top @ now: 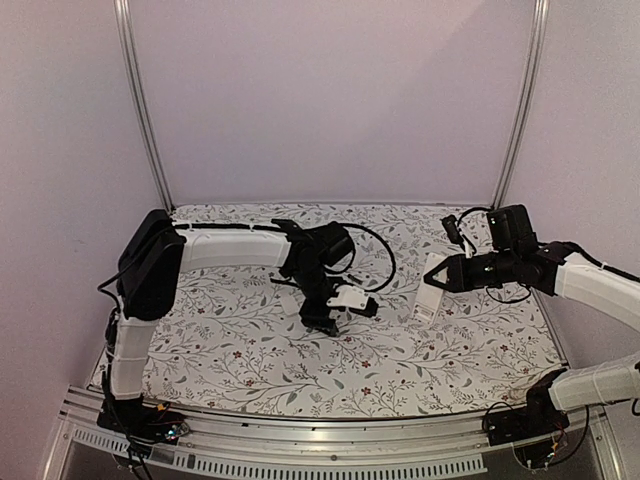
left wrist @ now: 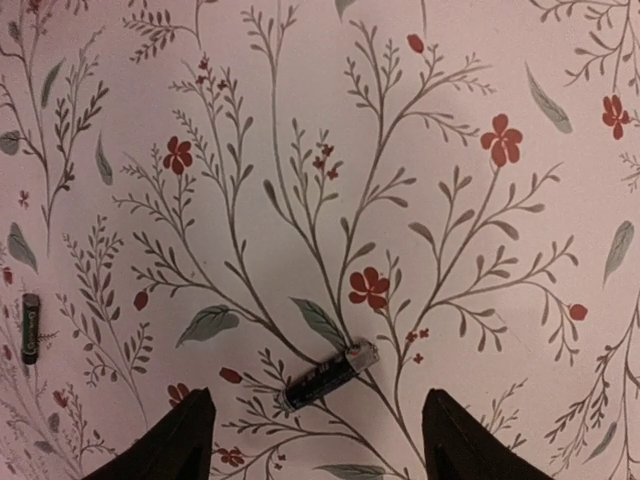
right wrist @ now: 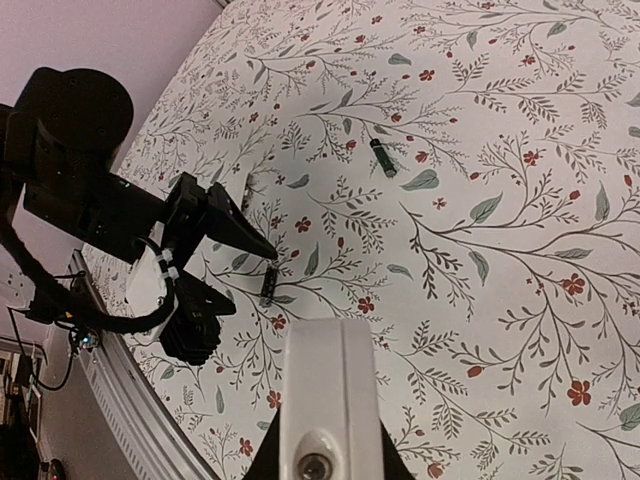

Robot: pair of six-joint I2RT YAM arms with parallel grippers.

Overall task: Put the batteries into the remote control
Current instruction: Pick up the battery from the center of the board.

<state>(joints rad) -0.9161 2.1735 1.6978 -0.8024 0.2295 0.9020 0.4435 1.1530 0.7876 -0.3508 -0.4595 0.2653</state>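
left end effector [left wrist: 318, 412], spread wide, straddles one battery [left wrist: 328, 375] lying oblique on the surface [left wrist: 480, 250]; closing may roll it aside. second battery [left wrist: 31, 327] lies well apart. right end effector [top: 437, 277] clamps the remote [top: 427, 298].

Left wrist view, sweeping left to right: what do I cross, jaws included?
far-left battery → one jaw of the open left gripper → slanted battery lying in the gap between the jaws → the other jaw.
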